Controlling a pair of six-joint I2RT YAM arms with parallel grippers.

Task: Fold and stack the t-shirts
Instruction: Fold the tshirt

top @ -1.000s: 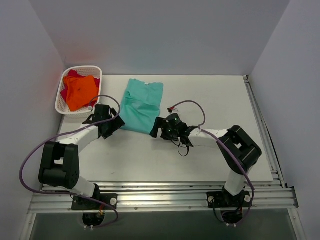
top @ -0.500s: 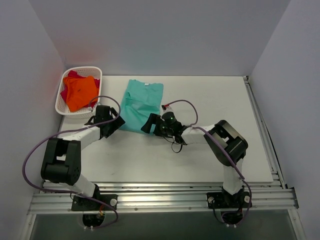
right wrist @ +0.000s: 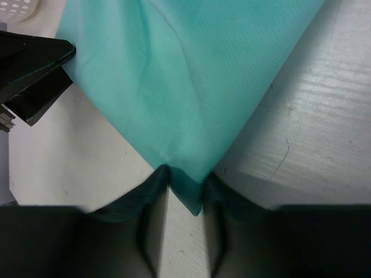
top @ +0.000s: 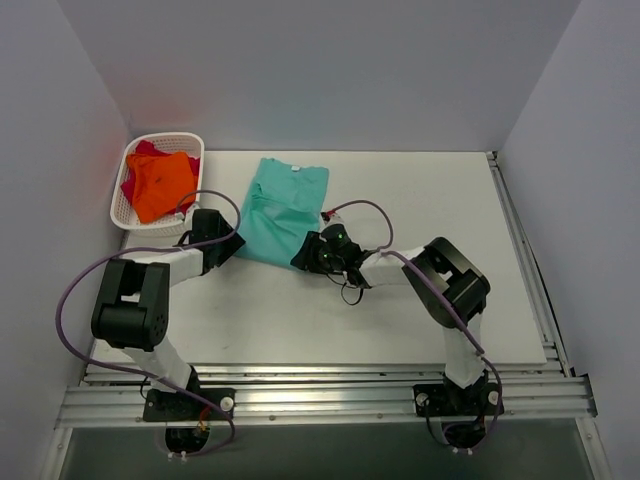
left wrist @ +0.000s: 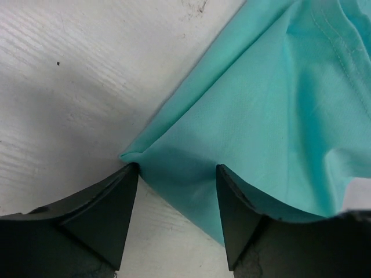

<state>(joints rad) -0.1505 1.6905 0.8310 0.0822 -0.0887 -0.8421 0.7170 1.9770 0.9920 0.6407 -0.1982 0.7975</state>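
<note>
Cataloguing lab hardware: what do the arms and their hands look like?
The left arm and right arm: white links, bulky black joint housings, a purple cable looping beside each. The left hand and right hand each carry two black wedge-shaped fingers.

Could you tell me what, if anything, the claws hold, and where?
The right claw pinches the teal t-shirt by one near corner; the left claw straddles the other, jaws apart.

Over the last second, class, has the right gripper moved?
Yes. In the top view the right gripper has slid left, toward the white basket, onto the near corner of the teal t-shirt.
</note>
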